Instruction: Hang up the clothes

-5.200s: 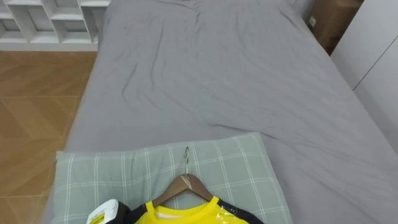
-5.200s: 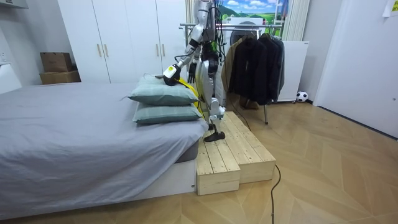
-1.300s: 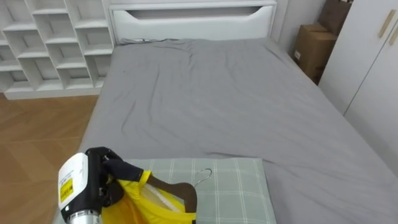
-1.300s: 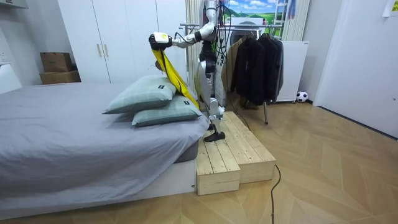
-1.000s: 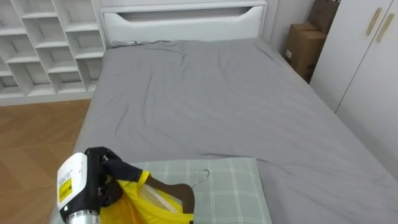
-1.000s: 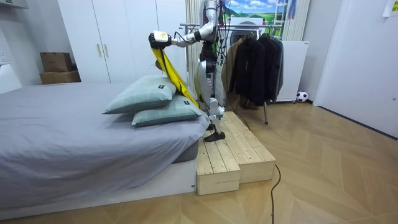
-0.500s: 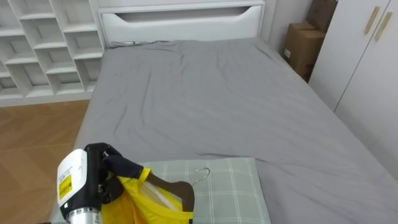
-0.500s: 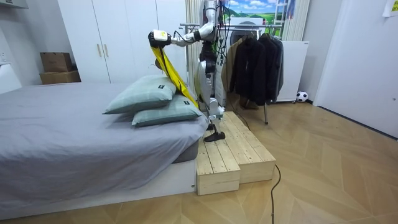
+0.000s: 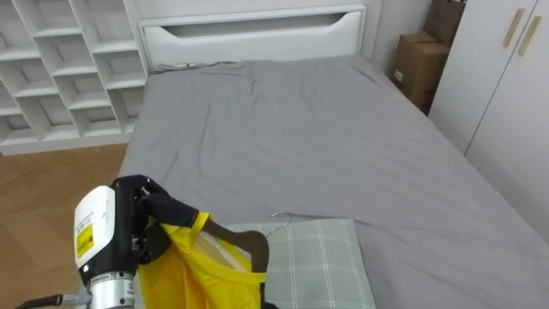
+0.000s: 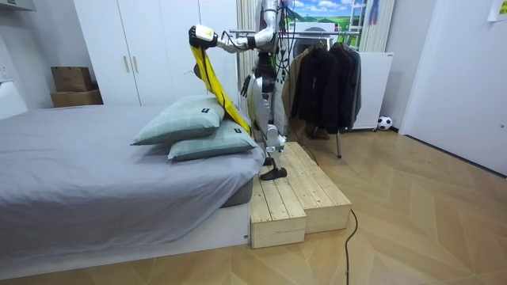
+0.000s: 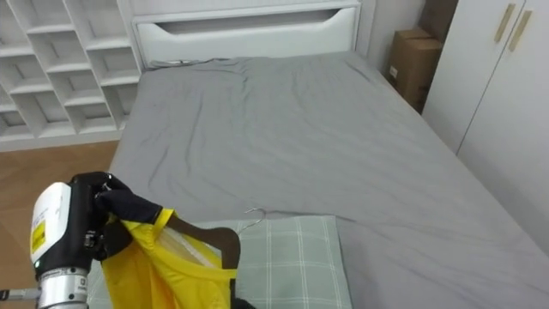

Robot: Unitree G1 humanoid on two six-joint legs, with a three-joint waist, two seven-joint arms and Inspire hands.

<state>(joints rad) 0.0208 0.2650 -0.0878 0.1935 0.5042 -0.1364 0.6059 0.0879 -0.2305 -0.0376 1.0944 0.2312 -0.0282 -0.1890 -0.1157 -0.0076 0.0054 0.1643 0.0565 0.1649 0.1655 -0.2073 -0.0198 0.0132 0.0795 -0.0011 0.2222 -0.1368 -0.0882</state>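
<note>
Yellow shirt [image 9: 196,276], seemingly on a hanger [image 9: 247,246], gripped by left hand [image 9: 153,225] fingers [image 9: 174,209] above pillow [image 9: 319,259] on grey bed [image 9: 300,129].

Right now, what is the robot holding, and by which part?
Left hand grips the yellow shirt at its shoulder, over one end of the wooden hanger.

Bedroom: grey bed [image 9: 326,137]; wardrobe [image 10: 158,47] (white doors)

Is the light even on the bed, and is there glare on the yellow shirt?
Left eye view: bed evenly lit, soft shadows only in its folds; no glare on the shirt. Room view: faint sheen on the wooden floor.
</note>
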